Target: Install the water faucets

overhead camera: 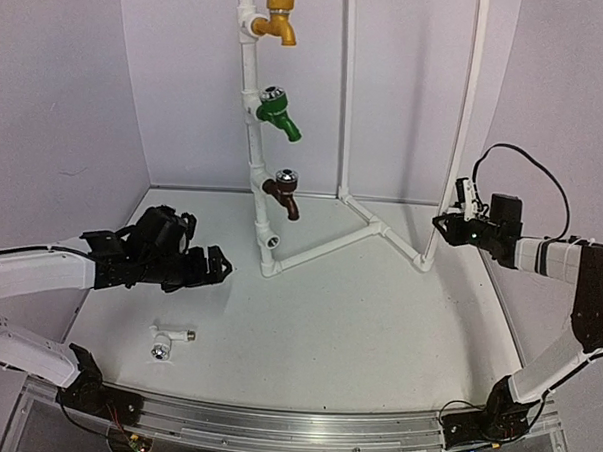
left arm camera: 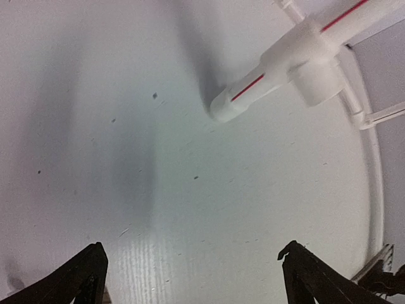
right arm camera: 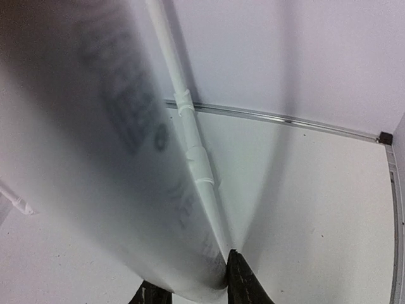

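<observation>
The left gripper [overhead camera: 217, 265] hangs spread wide and empty over the table [overhead camera: 377, 339], near the foot of the pipe stand [overhead camera: 249, 94]. The right gripper [overhead camera: 445, 225] pinches the stand's right post [overhead camera: 465, 113], likely to steady it. The white faucet [overhead camera: 166, 340] lies on the table nearer the left arm's base. Best to reach back, grip its body leaving the threaded end free, then screw it into the open bottom fitting [overhead camera: 272, 242].

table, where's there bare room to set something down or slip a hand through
Biggest bare patch: table centre and front right, bordered by the pipe frame, right gripper and near rail. Crowded at left, around the left gripper and white faucet, and close to the frame's left post.
</observation>
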